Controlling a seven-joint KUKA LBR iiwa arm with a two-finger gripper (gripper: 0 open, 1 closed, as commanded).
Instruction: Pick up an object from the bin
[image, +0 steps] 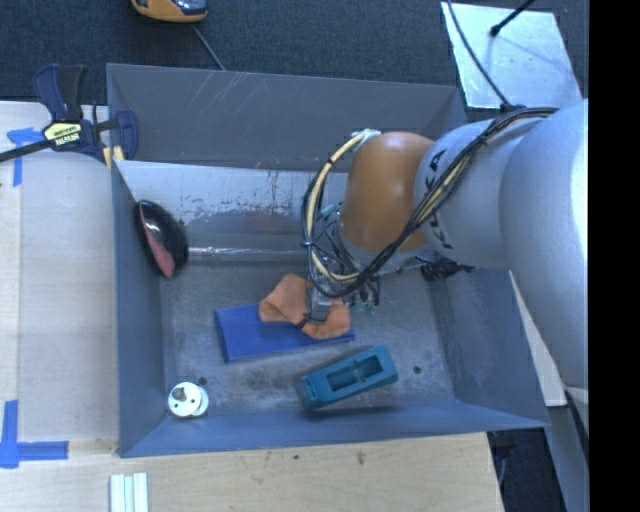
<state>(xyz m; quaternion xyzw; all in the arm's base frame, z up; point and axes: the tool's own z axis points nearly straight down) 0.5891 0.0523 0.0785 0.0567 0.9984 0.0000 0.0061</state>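
Tool (320, 310) low in crumpled orange cloth (283, 299); cannot tell whether spread or pinching. Probably grasp step; next, clamp and lift straight up.

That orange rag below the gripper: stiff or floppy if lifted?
Probably floppy: the orange rag lies crumpled in folds, so it would likely sag. It looks thin, so likely light. It seems to overlap the blue sheet, which might shift too.

Bright even light, faint glare on bin wall (250, 100), soft shadows
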